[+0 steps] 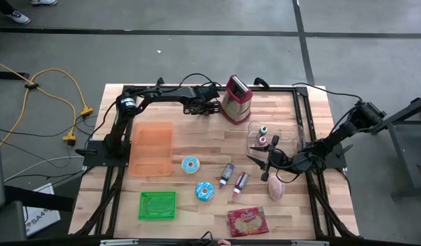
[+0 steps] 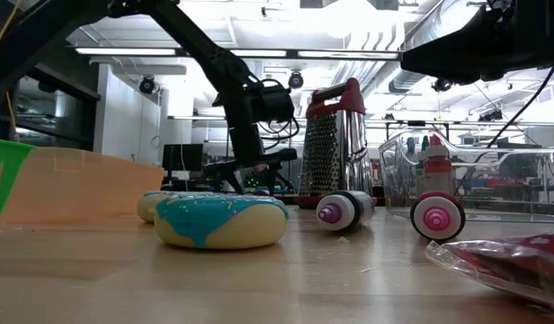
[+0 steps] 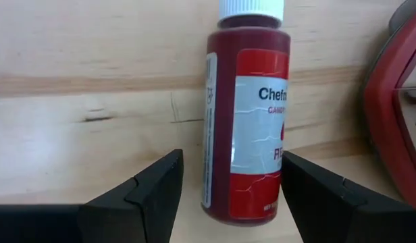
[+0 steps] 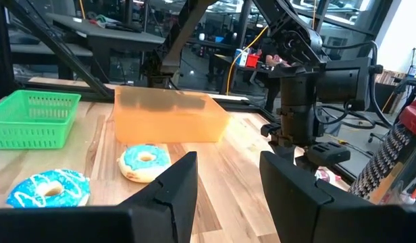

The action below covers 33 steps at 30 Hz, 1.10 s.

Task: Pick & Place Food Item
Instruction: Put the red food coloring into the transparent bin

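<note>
A red food-colouring bottle (image 3: pixel 245 101) with a white cap lies on its side on the wooden table, beside the red-handled grater (image 1: pixel 236 99) at the far middle. My left gripper (image 3: pixel 228 165) is low over it, open and slanting down, one finger on each side of the bottle's lower body. In the high view, this gripper (image 1: pixel 209 108) hides the bottle. My right gripper (image 1: pixel 264 162) waits open and level at the right, holding nothing. Two blue-frosted doughnuts (image 1: pixel 191 165) (image 1: pixel 204 191) rest flat on the table's middle.
An orange bin (image 1: pixel 153 148) and a green basket (image 1: pixel 158 205) stand at the left. Two small bottles (image 1: pixel 227 173) (image 1: pixel 240 182) lie mid-table. A clear container (image 1: pixel 265 137) of bottles, a pink item (image 1: pixel 276 188) and a snack packet (image 1: pixel 247 221) are at the right and near edge.
</note>
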Each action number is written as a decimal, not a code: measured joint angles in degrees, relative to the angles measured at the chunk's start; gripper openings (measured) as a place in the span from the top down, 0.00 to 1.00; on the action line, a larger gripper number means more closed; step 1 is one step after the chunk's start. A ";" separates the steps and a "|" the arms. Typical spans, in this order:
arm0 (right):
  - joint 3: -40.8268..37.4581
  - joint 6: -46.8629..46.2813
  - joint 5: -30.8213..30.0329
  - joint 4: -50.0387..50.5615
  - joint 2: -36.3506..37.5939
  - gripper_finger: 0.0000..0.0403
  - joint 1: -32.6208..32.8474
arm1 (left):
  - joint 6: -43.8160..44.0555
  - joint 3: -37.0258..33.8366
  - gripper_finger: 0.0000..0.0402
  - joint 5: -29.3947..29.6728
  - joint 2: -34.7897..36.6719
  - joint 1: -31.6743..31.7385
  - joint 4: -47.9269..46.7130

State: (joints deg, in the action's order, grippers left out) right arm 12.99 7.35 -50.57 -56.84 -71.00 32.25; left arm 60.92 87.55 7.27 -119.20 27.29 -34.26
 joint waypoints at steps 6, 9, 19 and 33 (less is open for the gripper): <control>0.00 0.00 -0.02 -0.02 0.00 0.63 0.00 | -3.32 0.00 0.42 0.07 0.00 0.42 0.06; 0.00 0.00 0.00 0.00 0.00 0.63 0.00 | -4.03 0.00 0.43 0.12 0.00 0.42 0.07; 0.00 0.00 0.00 0.02 0.00 0.63 -0.02 | -4.36 0.00 0.58 0.13 0.00 0.42 0.04; 0.00 0.00 -0.02 0.04 0.00 0.63 -0.02 | -5.63 0.00 0.63 0.59 0.00 0.30 0.01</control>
State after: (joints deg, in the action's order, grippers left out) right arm 12.99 7.35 -50.58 -56.80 -71.00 32.23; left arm 55.28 87.55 7.85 -119.20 27.59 -34.25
